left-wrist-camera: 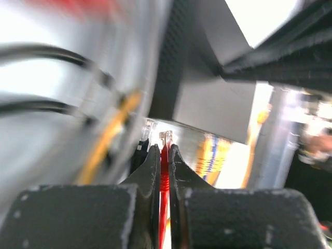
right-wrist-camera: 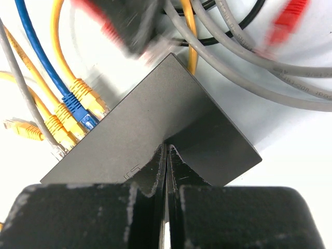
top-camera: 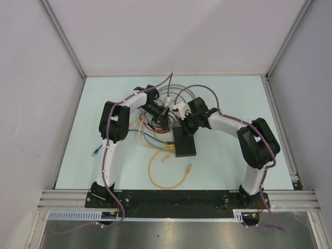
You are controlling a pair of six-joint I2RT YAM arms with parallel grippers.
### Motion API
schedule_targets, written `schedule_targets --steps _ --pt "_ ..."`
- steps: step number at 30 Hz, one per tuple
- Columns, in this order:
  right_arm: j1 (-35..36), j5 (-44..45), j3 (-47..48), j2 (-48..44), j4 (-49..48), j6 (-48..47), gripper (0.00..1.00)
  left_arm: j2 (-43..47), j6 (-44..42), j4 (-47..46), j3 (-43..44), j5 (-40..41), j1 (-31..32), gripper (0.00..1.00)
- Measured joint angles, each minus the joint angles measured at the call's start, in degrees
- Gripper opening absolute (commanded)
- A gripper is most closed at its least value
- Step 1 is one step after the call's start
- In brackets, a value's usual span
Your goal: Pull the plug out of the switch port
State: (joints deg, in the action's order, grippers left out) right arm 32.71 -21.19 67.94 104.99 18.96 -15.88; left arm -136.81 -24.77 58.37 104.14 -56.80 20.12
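The switch is a flat black box on the table, also seen in the right wrist view. My right gripper is shut, with its tips resting on the switch's top; it also shows in the top view. My left gripper is shut on a red cable just behind its clear plug, whose tip shows bare past the fingertips. In the top view the left gripper sits just beyond the switch's far edge. The left wrist view is blurred.
Yellow plugs and a blue plug sit in sockets along the switch's left edge. Grey cables loop behind it, by a loose red plug. A yellow cable loop and a blue plug lie nearer. Walls enclose the table.
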Motion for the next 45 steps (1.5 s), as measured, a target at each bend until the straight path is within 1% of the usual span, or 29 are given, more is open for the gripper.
schedule_targets --steps 3,7,8,9,10,12,13,16,19,22,24,28,31,35,40,45 --pt "0.2 0.3 0.1 0.0 0.1 -0.4 0.00 0.5 0.8 -2.5 4.7 6.1 -0.2 0.01" --pt "0.3 0.6 0.1 0.0 0.1 -0.8 0.00 2.8 1.6 -7.4 6.4 14.4 -0.5 0.02" --pt "0.4 0.8 0.1 0.0 0.1 -0.8 0.00 2.8 1.9 -8.7 7.2 16.5 -0.6 0.06" --pt "0.5 0.9 0.2 0.0 0.1 -0.8 0.00 2.8 2.1 -10.0 7.9 18.5 -0.8 0.14" --pt "0.6 0.9 0.2 0.0 0.0 -0.9 0.00 2.7 2.3 -10.4 8.6 20.0 -0.9 0.28" --pt "0.7 1.1 0.2 0.0 0.0 -1.0 0.00 1.9 2.3 -11.1 11.3 22.6 -1.2 0.39" --pt "0.7 1.1 0.2 0.0 0.0 -1.0 0.00 1.7 2.6 -11.3 12.5 23.2 -1.4 0.47" --pt "0.8 1.2 0.2 0.0 0.0 -1.0 0.00 2.3 2.7 -12.6 12.4 21.7 -1.7 0.57" --pt "0.9 1.3 0.2 0.0 0.0 -1.1 0.00 4.8 3.5 -14.9 7.1 18.8 -1.8 0.62" --pt "1.1 1.4 0.2 0.0 -0.1 -1.3 0.00 9.2 5.3 -17.1 0.3 15.4 -1.8 0.63" --pt "1.4 1.5 0.2 0.0 -0.3 -1.3 0.00 11.7 6.6 -18.0 -2.5 13.0 -1.8 0.63" --pt "2.0 1.8 0.2 0.0 -0.7 -1.4 0.00 15.6 8.4 -19.8 -6.2 8.1 -1.8 0.60" --pt "2.1 1.9 0.2 0.0 -0.7 -1.4 0.00 16.3 9.3 -20.8 -9.1 5.3 -1.8 0.58" --pt "2.1 1.9 0.3 0.0 -0.7 -1.4 0.00 16.3 11.2 -21.6 -14.6 3.9 -1.7 0.57" --pt "2.0 1.9 0.3 0.0 -0.6 -1.5 0.00 16.4 17.0 -28.0 -22.7 2.9 -1.1 0.56" --pt "2.3 1.9 0.3 -0.2 0.0 -3.6 0.00 17.7 22.0 -34.0 -28.6 3.7 0.8 0.56"
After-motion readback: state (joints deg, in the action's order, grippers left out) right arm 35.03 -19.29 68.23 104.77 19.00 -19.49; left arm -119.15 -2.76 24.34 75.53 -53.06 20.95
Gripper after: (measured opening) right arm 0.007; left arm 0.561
